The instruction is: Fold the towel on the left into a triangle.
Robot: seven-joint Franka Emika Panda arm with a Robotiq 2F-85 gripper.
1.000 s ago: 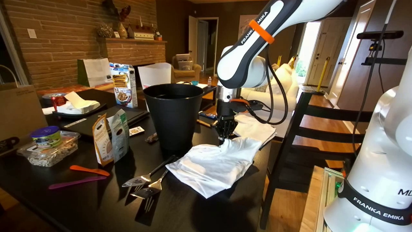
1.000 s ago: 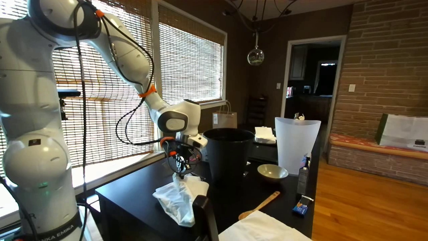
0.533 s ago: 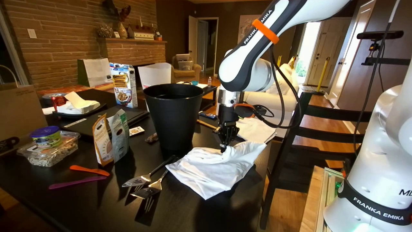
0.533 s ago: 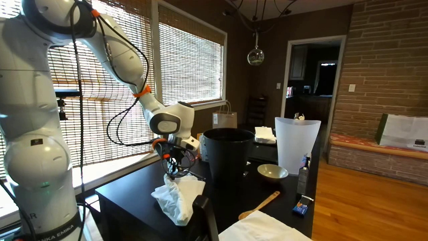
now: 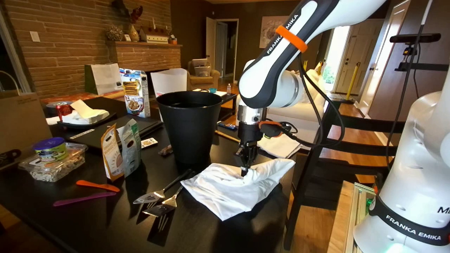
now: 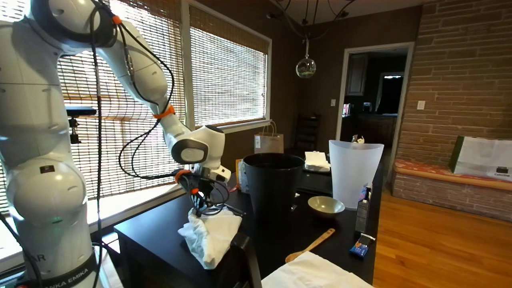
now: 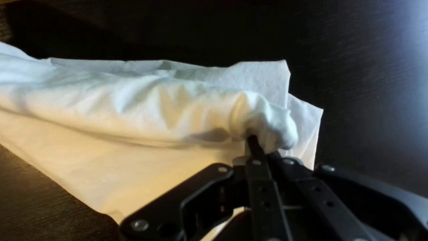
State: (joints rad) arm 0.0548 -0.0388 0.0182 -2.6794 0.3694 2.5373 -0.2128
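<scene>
The fingers of the black two-finger gripper (image 7: 264, 150) pinched a gathered part of the large, thin, wrinkled white cloth towel (image 5: 225, 191). So small a hold could lose the soft fabric under a hard pull. In the wrist view the towel bunched there into a puckered roll; released so, it would likely settle as a lump, spoiling the triangle. The towel lay on the dark wooden table (image 5: 211, 235), near the tapered black plastic bin (image 5: 190, 130); dragging the towel sideways might snag the long-handled metal serving utensils (image 5: 170, 202) near its corner.
</scene>
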